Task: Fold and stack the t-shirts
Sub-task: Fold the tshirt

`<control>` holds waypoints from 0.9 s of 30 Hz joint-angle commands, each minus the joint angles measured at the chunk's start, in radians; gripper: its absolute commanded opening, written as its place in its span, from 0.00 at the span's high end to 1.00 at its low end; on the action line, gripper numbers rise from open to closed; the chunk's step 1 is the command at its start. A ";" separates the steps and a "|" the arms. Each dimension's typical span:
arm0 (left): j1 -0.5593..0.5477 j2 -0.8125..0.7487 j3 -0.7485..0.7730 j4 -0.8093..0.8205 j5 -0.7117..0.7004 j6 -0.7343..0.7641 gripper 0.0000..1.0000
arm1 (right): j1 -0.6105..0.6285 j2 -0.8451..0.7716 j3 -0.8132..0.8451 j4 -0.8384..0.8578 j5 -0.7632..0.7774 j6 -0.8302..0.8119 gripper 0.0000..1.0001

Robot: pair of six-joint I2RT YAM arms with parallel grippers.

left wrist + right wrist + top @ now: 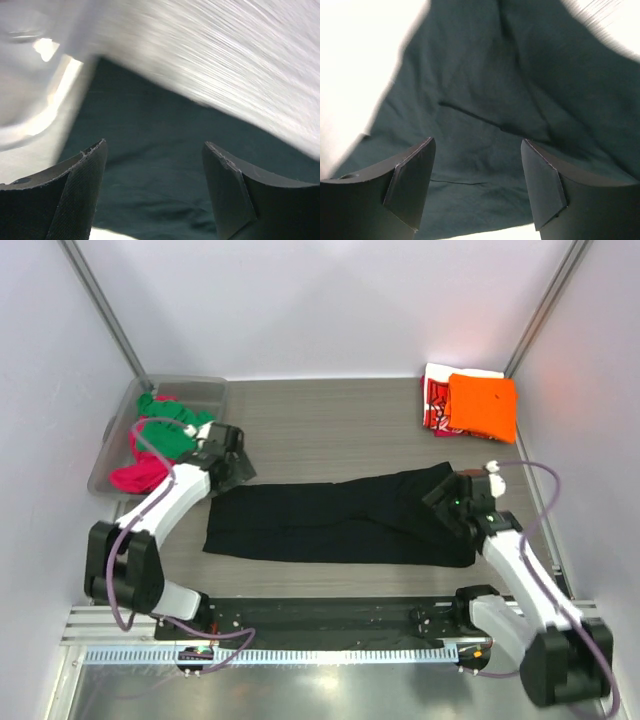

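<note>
A black t-shirt [340, 520] lies in a long folded band across the middle of the table. My left gripper [228, 462] hovers over its upper left corner, open, with only dark cloth [165, 125] showing between the fingers [82, 190]. Over the shirt's right end my right gripper [450, 495] is also open; wrinkled black fabric [480, 90] lies below its jaws and nothing is pinched. An orange t-shirt [483, 407] rests folded on a red-and-white printed one [433, 400] at the back right. Green [165, 425] and magenta [135, 475] t-shirts sit bunched at the back left.
A clear plastic bin [190, 390] at the back left corner holds the green and magenta cloth. White walls close in the table on three sides. The arm bases and a metal rail [300, 640] run along the near edge.
</note>
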 commanded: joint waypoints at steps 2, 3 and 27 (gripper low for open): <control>-0.126 0.137 0.053 0.056 0.075 0.051 0.24 | 0.039 0.225 0.038 0.170 -0.124 -0.017 0.25; -0.139 0.192 0.057 0.054 0.077 0.048 0.25 | 0.047 0.293 0.041 0.199 -0.129 -0.015 0.24; -0.543 0.040 -0.456 0.256 0.356 -0.456 0.27 | 0.147 1.595 1.222 0.190 -0.377 -0.080 0.23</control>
